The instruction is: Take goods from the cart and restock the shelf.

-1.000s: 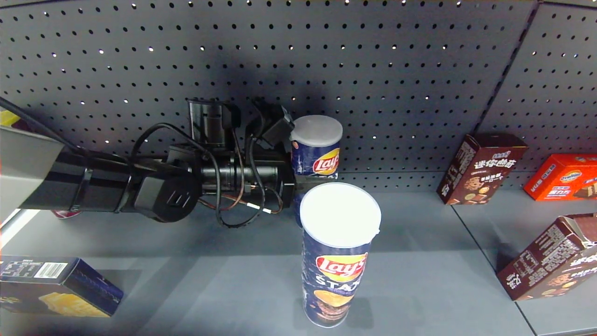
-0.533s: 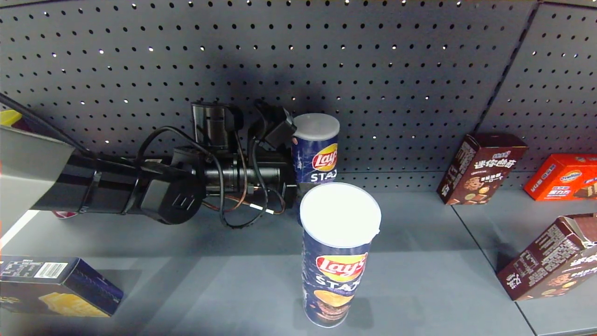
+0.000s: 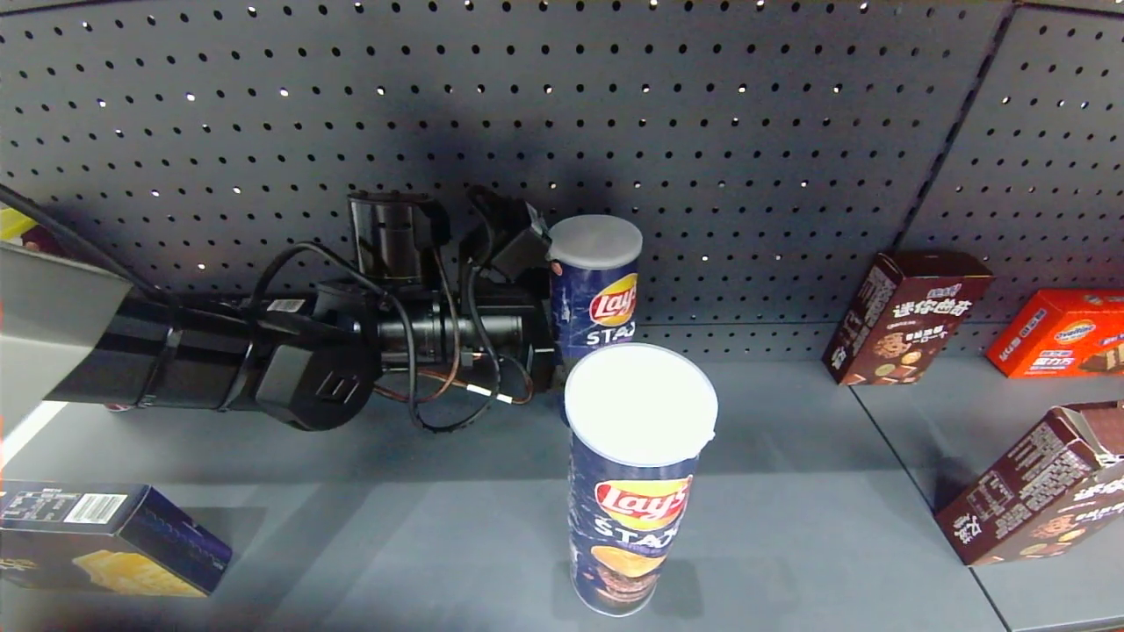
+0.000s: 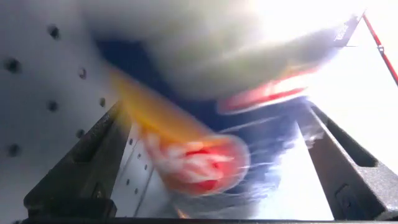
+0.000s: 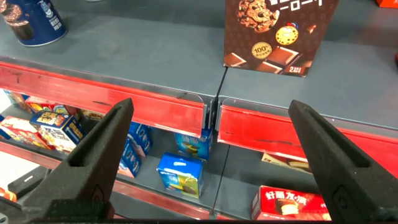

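Left hand: The left hand (image 3: 555,344) was wide open around the rear can (image 3: 595,294). One finger (image 4: 81,168) lay on each side, and the arm stretched in level from the robot's left.
Rear can: It stood upright with its long axis vertical and its white lid on top, just in front of the pegboard (image 3: 702,132). Its base was hidden, so whether it rested on the shelf (image 3: 790,491) could not be told.
Key relation: The front can (image 3: 639,474), also upright, stood directly ahead of the rear one, nearer the shelf's front edge. The two were close, but contact between them could not be made out.
Next move, as judged: Whether the rear can needed any further setting on the shelf could not be told. If it needed none, the open hand could now draw back to the left, clear of the front can.
Right hand: The right hand (image 5: 211,106) hung spread wide and held nothing, facing the red rail (image 5: 155,102) of a shelf front. A cookie box (image 5: 280,34) stood beyond the rail.
Nearer arm: The left.
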You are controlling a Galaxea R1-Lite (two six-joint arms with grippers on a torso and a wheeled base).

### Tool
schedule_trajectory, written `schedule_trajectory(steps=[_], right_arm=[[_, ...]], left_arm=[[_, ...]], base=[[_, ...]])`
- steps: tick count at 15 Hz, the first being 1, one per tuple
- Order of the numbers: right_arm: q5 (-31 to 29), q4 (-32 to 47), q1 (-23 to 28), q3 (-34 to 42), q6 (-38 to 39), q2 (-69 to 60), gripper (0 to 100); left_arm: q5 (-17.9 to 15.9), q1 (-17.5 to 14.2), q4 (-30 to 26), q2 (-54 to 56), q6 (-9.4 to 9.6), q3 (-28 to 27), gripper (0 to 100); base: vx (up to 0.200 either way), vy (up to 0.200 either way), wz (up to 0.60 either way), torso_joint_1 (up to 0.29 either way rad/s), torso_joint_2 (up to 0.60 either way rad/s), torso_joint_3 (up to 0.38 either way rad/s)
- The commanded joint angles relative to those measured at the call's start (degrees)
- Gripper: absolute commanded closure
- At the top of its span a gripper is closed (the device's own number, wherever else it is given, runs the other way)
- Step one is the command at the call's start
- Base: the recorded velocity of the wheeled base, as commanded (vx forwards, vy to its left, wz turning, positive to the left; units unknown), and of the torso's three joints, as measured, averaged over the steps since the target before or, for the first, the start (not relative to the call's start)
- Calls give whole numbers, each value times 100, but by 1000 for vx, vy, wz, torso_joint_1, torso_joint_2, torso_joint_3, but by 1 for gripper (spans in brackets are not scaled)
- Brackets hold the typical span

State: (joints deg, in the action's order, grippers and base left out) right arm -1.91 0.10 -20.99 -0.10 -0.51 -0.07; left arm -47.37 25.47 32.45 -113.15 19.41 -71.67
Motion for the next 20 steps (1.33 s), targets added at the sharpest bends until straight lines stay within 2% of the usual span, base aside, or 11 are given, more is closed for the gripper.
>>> schedule_trajectory(steps=[1, 4, 7, 12, 16, 17, 20], right_arm=[[-2, -1, -1, 1, -2, 7, 0], [-2, -1, -1, 1, -2, 7, 0], [-2, -1, -1, 1, -2, 7, 0], [-2, -1, -1, 1, -2, 7, 0], [-2, -1, -1, -8, -2, 7, 0], [-2, -1, -1, 1, -2, 7, 0], [-2, -1, -1, 1, -2, 7, 0]], left_arm=[[0, -24, 16, 250, -7, 118, 0], [0, -68, 16, 505, -16, 215, 0], [9, -156, 16, 1023, -34, 724, 0], [9, -235, 16, 1674, -60, 1129, 0], [9, -244, 24, 2043, -165, 1445, 0], [18, -332, 33, 2289, -174, 1718, 0], [18, -349, 24, 2781, -209, 2096, 0]], base=[[0, 0, 0, 0, 0, 0], [0, 0, 0, 0, 0, 0], [0, 0, 0, 0, 0, 0], [0, 0, 0, 0, 0, 0], [0, 0, 0, 0, 0, 0], [0, 0, 0, 0, 0, 0], [0, 0, 0, 0, 0, 0]])
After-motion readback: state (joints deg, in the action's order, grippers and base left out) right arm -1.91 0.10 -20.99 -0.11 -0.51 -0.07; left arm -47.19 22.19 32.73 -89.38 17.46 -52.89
